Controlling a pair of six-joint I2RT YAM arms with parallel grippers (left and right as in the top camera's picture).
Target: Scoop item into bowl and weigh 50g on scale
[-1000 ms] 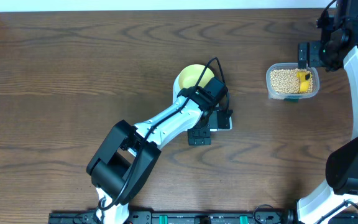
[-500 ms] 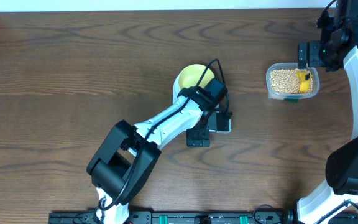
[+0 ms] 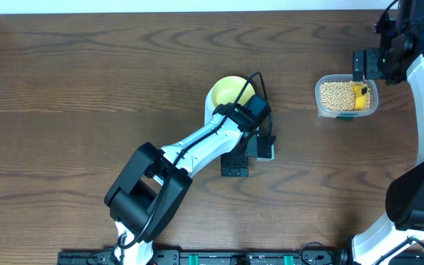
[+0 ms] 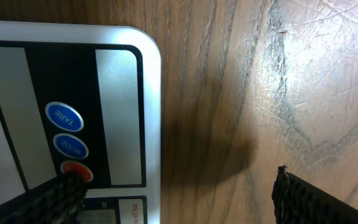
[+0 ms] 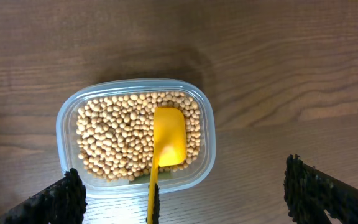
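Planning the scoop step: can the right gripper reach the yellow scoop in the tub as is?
Likely yes: the right gripper hangs open above the uncovered tub; the scoop lies on the beans, handle crossing the rim.

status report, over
Left gripper open by scale buttons. Right gripper open above tub of soybeans, yellow scoop lying inside. Bowl shows no beans, partly under left arm.
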